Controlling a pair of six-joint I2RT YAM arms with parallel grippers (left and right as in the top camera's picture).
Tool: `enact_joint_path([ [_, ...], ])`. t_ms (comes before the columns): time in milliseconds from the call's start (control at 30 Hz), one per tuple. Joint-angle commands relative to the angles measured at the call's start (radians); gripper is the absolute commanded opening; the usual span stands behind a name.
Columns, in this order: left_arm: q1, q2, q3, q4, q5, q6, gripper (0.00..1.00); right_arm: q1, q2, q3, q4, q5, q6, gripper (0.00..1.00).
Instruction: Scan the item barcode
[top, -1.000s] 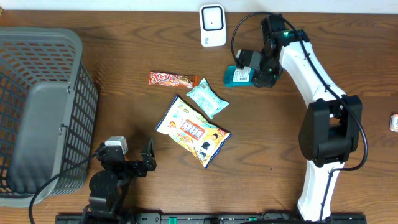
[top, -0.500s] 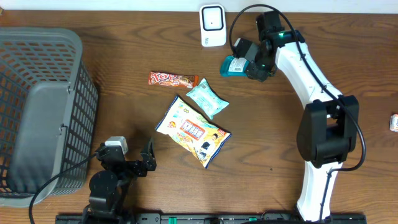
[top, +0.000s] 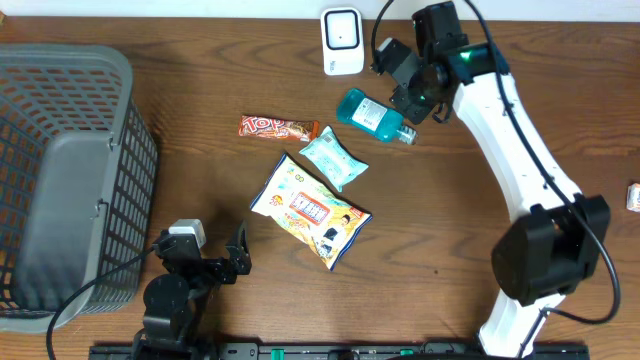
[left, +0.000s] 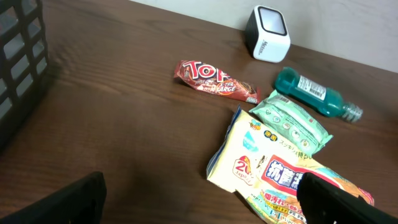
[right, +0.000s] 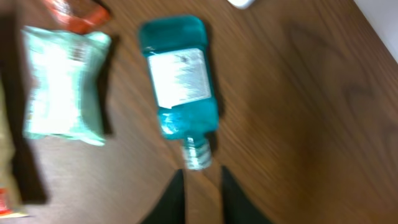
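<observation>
We see the teal bottle (top: 372, 114) lying on its side on the worktop (top: 430, 230), between the white scanner (top: 342, 40) and the pale green pack (top: 334, 157), apart from both; its white label faces up, and its clear cap end points toward the right gripper (top: 410, 100). From the right wrist we find the bottle (right: 178, 87) free on the wood, its cap just ahead of the fingertips and not between them; the right gripper (right: 203, 171) holds nothing. Its two fingers stand near each other with a narrow slot of worktop showing between; the picture is blurred, and we cannot tell whether they are truly pressed together or merely close.

The left gripper (left: 202, 180) sits low at the near edge of the worktop, its fingers spread wide with nothing between them; it looks across toward the bottle (left: 311, 92) and the scanner (left: 267, 25).

A red-orange chocolate bar (top: 278, 127) lies flat beside the pale green pack; a large white and yellow snack bag (top: 310, 210) lies just below the pack, its upper corner close to it, though we cannot tell whether they touch. A grey mesh basket (top: 140, 170) stands at the left side of the worktop, well apart from the bottle.
</observation>
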Motion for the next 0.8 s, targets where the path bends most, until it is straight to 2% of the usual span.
enact_joint_path([
  [0, -0.004, -0.002, -0.015, -0.021, -0.005, -0.012, 0.98, 0.007, -0.002, 0.006, 0.0, -0.162, 0.038, 0.34],
  [100, -0.004, -0.002, -0.015, -0.021, -0.006, -0.012, 0.98, 0.007, 0.039, 0.006, 0.021, -0.197, -0.013, 0.49],
  [167, -0.004, -0.002, -0.015, -0.021, -0.006, -0.013, 0.98, 0.009, 0.086, 0.005, 0.045, -0.181, -0.041, 0.62],
  [200, -0.004, -0.002, -0.015, -0.021, -0.006, -0.012, 0.98, 0.012, 0.132, 0.005, 0.064, -0.151, -0.044, 0.65],
  [333, -0.004, -0.002, -0.015, -0.02, -0.005, -0.012, 0.98, 0.029, 0.245, 0.005, 0.096, -0.02, -0.043, 0.66],
  [533, -0.004, -0.002, -0.015, -0.021, -0.005, -0.012, 0.98, 0.081, 0.349, 0.005, 0.148, 0.122, -0.039, 0.82],
  [700, -0.004, -0.002, -0.015, -0.021, -0.006, -0.012, 0.98, 0.118, 0.412, 0.005, 0.264, 0.351, -0.04, 0.84],
  [767, -0.004, -0.002, -0.015, -0.021, -0.006, -0.012, 0.98, 0.127, 0.442, 0.005, 0.278, 0.378, -0.04, 0.83],
])
